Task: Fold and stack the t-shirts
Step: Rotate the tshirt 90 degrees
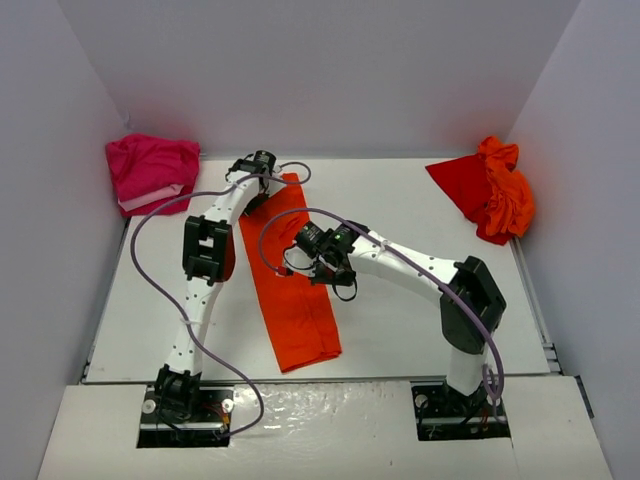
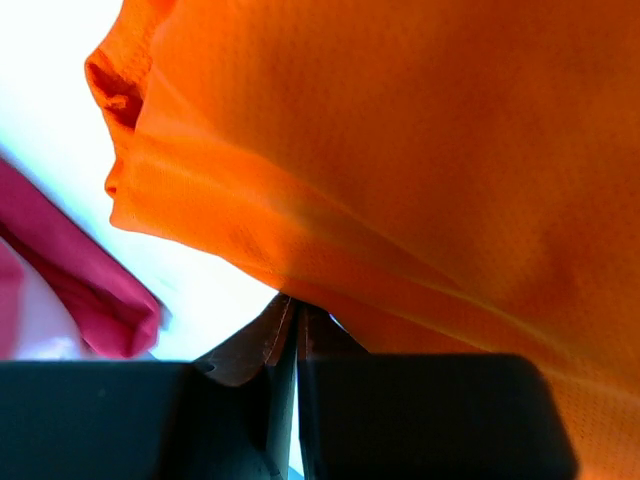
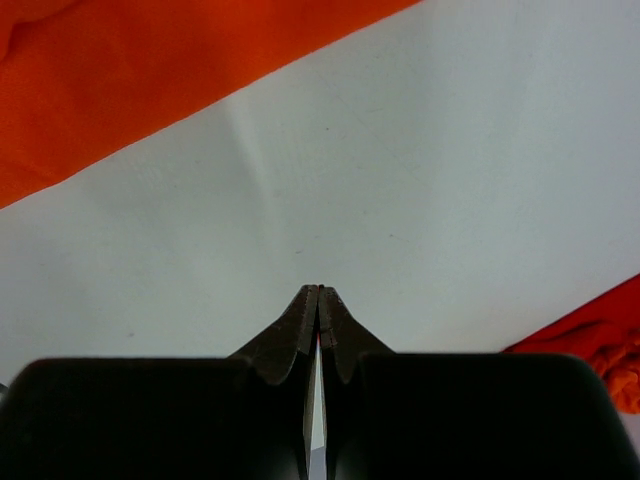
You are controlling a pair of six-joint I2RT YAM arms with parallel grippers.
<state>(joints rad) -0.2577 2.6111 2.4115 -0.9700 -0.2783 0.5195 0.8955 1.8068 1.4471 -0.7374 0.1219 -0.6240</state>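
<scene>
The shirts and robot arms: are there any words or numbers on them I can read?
None: no words, numbers or labels can be read in any view.
The orange shirt, the pink shirt and the red and orange heap look plain.
The left arm and right arm show no print that can be made out.

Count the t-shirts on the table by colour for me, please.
Orange: 2, the long folded orange shirt and the crumpled orange shirt
Red: 1, the red shirt under the crumpled one
Pink: 1, the pink bundle, which could hide more
Total: 4
</scene>
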